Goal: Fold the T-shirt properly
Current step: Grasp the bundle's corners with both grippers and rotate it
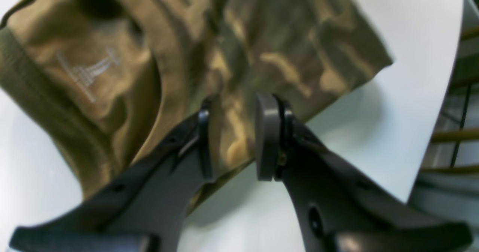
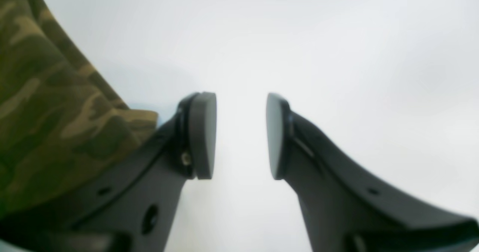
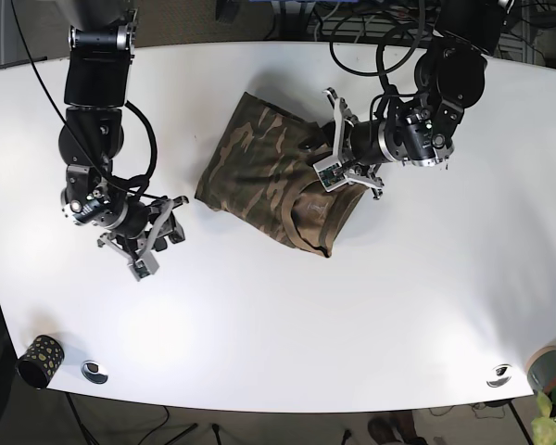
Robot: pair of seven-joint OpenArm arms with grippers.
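Observation:
The camouflage T-shirt (image 3: 264, 167) lies in a folded bundle on the white table (image 3: 259, 315), its tan inside and neck opening (image 3: 315, 213) turned up at the near right. My left gripper (image 3: 332, 159) sits over the bundle's right edge. In the left wrist view the left gripper (image 1: 232, 136) is partly open, with a fold of the T-shirt (image 1: 284, 46) lying between its fingers and the collar label (image 1: 88, 72) off to the left. My right gripper (image 3: 157, 243) is partly open over bare table, just left of the shirt. In the right wrist view nothing is between the right gripper's (image 2: 241, 136) pads, and the T-shirt (image 2: 48, 106) fills the left.
A black patterned cup (image 3: 39, 360) and a small round cap (image 3: 94, 371) stand at the near left corner. Another round cap (image 3: 499, 375) and a grey pot (image 3: 549, 366) sit at the near right. The table edge (image 1: 430, 132) runs close to the left gripper.

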